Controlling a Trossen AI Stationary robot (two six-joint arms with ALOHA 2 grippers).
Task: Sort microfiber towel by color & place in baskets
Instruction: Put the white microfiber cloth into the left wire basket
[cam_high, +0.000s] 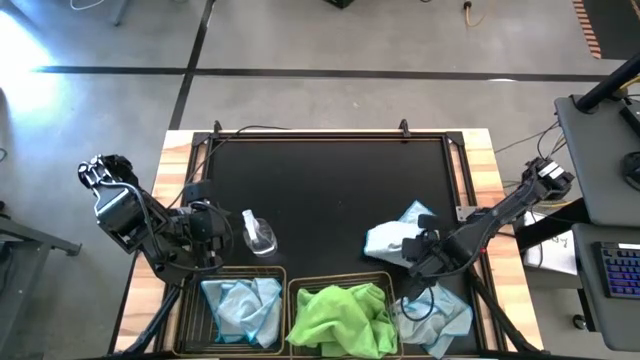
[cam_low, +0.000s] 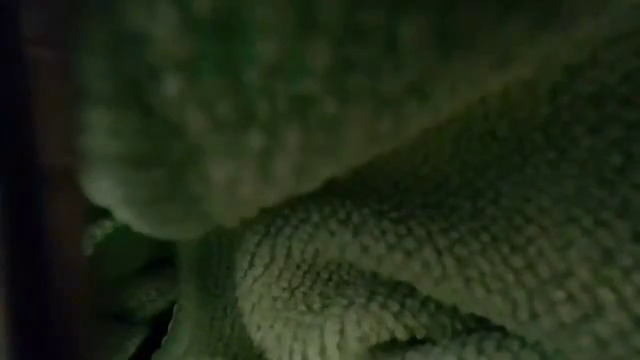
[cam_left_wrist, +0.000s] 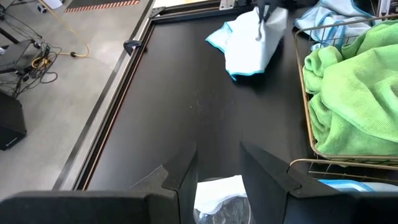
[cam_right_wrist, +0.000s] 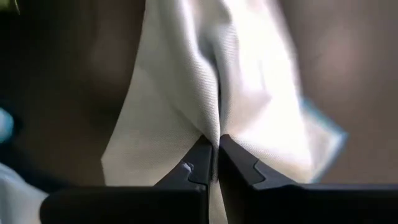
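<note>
While the right gripper (cam_right_wrist: 214, 155) pinches a soft pale blue cloth (cam_high: 392, 238) on the black mat, near the two gold wire baskets (cam_high: 288, 285), the left gripper (cam_left_wrist: 217, 177) waits, fingers apart, holding nothing.

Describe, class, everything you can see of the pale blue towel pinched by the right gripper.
The pale blue towel is a soft, thin cloth, nearly white with a brighter blue edge. It lies crumpled on the black mat, right of centre, outside the baskets. The right gripper is shut on a raised fold of it, fabric bunching upward between the closed fingers. Another blue cloth lies just in front of it.
</note>
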